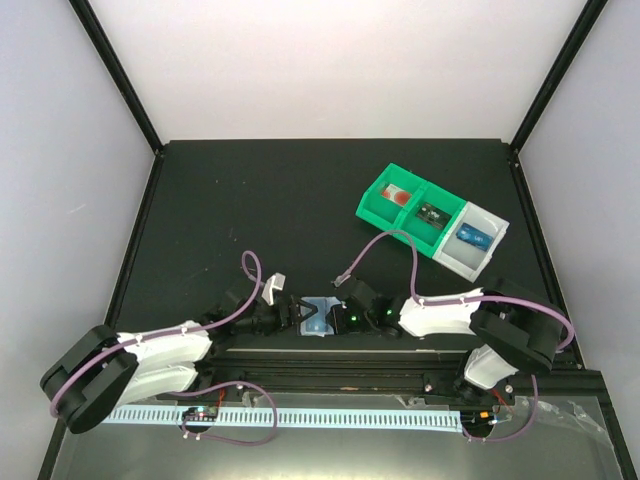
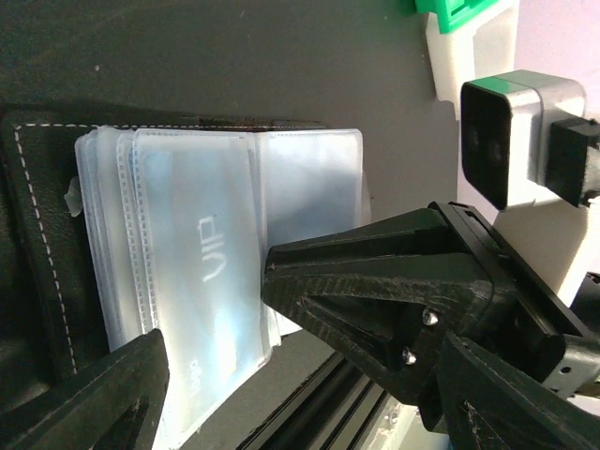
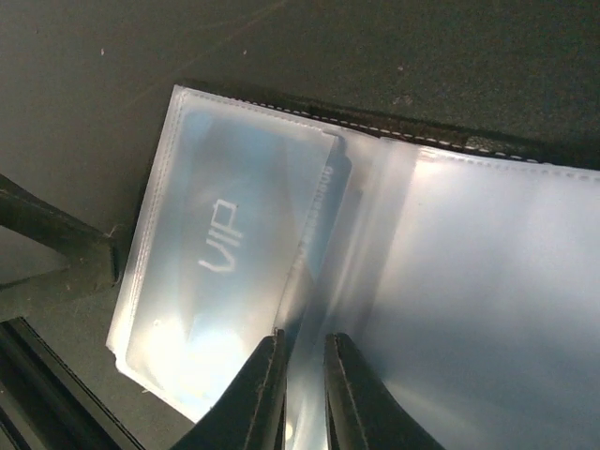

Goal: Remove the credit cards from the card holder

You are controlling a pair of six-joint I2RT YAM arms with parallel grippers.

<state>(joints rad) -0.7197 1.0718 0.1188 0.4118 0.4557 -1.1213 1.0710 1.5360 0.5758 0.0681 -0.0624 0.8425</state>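
Dark tabletop [image 1: 250, 200]; card holder [image 1: 318, 318] seemingly spread left-right

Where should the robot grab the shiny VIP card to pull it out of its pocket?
Probably the VIP card by its edge nearest the middle fold of the card holder. That edge looks loose at the pocket's opening, while the outer sides look sealed. Come from the fold side, pinching the flat card top and bottom.

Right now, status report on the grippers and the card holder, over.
Left gripper open at card holder. Right gripper near shut on its edge, grip unclear. VIP credit card still sleeved. Nothing blocking.
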